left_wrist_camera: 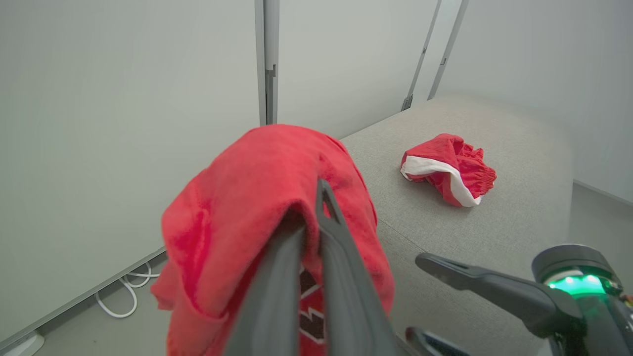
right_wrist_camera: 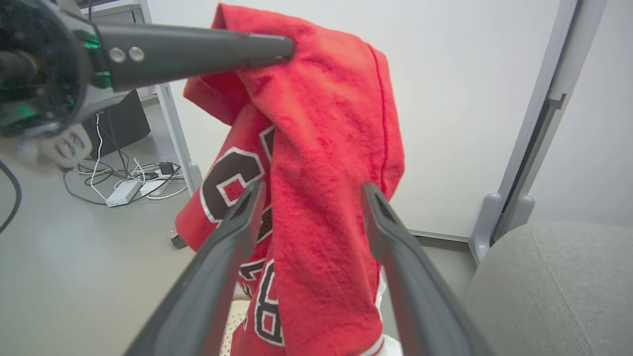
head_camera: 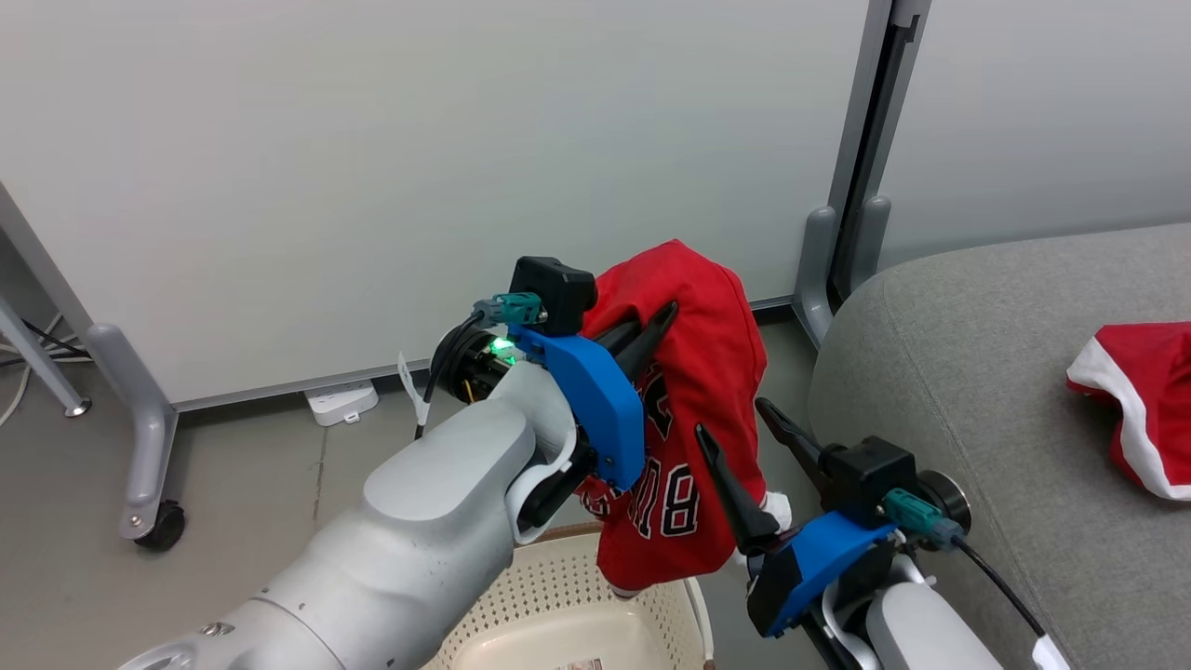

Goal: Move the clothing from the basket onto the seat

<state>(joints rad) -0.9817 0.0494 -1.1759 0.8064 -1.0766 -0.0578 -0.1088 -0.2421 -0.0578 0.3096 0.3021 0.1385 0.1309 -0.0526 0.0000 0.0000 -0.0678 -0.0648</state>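
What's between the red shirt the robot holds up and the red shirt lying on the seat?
Bare grey seat fabric lies between the held jersey and the white-trimmed jersey, as the left wrist view shows.

We've got pale grey panels (head_camera: 372, 167) all round, standing on grey caster legs (head_camera: 141, 437), with a grey post (head_camera: 861, 140) between two of them. The floor (head_camera: 84, 577) is plain grey. A white power strip (head_camera: 341, 402) lies by the panel base, with tangled cables (right_wrist_camera: 141, 177) nearby. The light is soft and even.
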